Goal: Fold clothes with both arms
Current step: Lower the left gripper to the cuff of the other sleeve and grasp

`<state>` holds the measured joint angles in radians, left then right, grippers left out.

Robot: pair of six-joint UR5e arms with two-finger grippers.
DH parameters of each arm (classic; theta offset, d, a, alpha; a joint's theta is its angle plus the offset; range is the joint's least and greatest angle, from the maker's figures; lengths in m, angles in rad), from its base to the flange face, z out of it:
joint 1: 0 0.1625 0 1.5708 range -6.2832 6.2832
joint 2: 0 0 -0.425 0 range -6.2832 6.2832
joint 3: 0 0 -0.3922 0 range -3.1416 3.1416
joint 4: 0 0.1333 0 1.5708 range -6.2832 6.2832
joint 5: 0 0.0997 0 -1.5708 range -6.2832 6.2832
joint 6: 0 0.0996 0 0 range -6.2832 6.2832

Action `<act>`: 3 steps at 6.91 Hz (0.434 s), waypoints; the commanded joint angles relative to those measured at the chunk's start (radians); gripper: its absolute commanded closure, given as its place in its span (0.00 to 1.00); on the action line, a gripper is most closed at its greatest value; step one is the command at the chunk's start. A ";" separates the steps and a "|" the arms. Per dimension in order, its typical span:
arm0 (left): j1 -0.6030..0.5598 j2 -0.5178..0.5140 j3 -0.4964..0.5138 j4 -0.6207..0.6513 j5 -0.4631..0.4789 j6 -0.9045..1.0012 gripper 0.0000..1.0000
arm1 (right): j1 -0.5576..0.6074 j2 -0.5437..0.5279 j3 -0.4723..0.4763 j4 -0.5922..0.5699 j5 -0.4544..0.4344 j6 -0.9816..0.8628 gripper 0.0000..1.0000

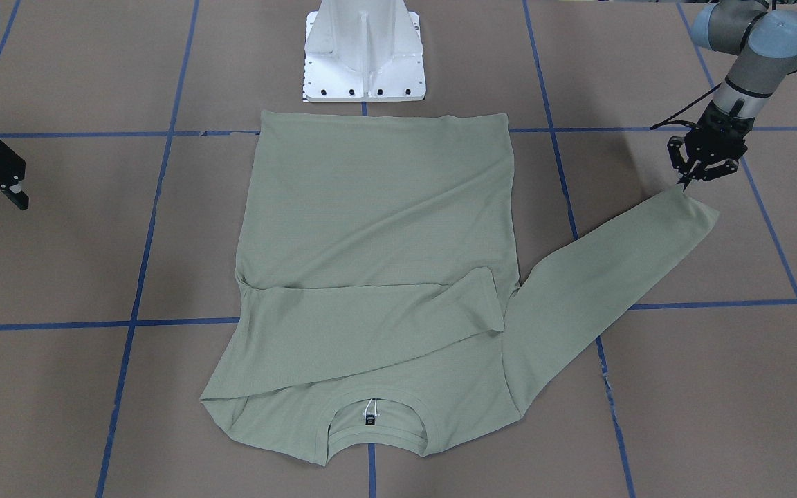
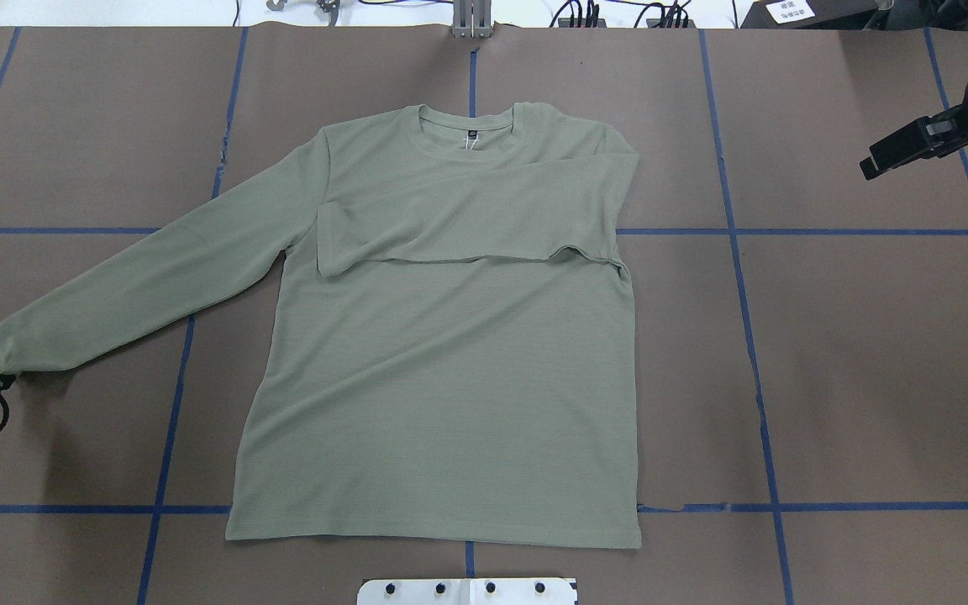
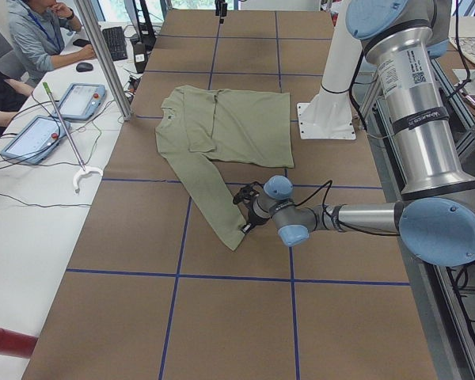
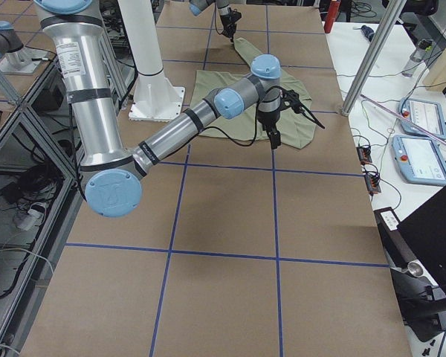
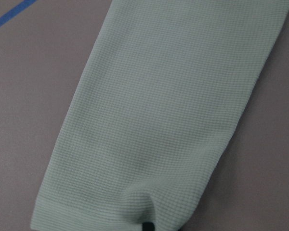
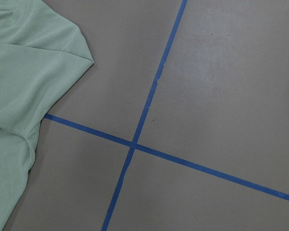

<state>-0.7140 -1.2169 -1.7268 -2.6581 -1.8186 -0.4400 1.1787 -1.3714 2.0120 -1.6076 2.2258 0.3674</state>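
Green shirt [image 2: 450,378] is lying flat mid-worktop [image 2: 870,378], one sleeve folded across the chest, the other stretched out sideways. Left hand [image 1: 688,181] is pinched onto that sleeve's cuff [image 5: 111,211]. Right hand [image 1: 16,197] hangs off to the side with nothing in it; can't tell how open it is.

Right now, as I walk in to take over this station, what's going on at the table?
A two-arm robot is partway through folding a sage-green shirt that lies flat on the table. The folded sleeve lies across the chest. The outstretched sleeve points sideways, and the left gripper appears to pinch its cuff. The right gripper hangs off to the side, clear of the fabric.
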 commanded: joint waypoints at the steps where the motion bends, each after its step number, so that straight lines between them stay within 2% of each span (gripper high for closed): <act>1: -0.137 -0.007 -0.089 0.009 -0.065 0.024 1.00 | 0.001 0.002 0.001 0.000 0.000 0.001 0.00; 2: -0.192 -0.047 -0.109 0.010 -0.068 0.024 1.00 | 0.001 0.002 0.004 0.000 0.002 0.001 0.00; 3: -0.215 -0.137 -0.112 0.050 -0.067 0.024 1.00 | 0.001 0.000 0.005 0.000 0.002 0.001 0.00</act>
<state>-0.8850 -1.2718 -1.8251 -2.6392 -1.8813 -0.4169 1.1795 -1.3703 2.0151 -1.6076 2.2268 0.3681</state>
